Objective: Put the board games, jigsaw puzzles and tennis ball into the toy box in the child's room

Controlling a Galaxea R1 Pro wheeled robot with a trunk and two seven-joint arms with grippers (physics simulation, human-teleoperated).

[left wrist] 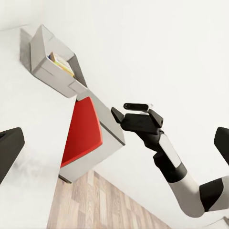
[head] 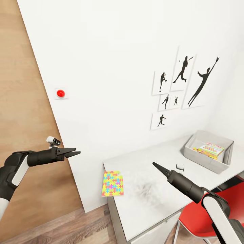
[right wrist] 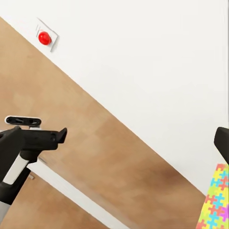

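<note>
With both grippers empty and open, my right gripper (head: 156, 165) hung nearer the jigsaw puzzle (head: 112, 183), which overhung the table (head: 149, 203) edge, than my left gripper (head: 76, 153).

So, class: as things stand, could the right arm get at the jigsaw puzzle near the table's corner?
Probably yes. The right end effector hangs above the table, nothing lies between it and the jigsaw puzzle, which lies flat with its left edge overhanging the table's edge.

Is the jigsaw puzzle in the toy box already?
No, in the head view the jigsaw puzzle lies on the table at its corner, apart from the toy box.
</note>
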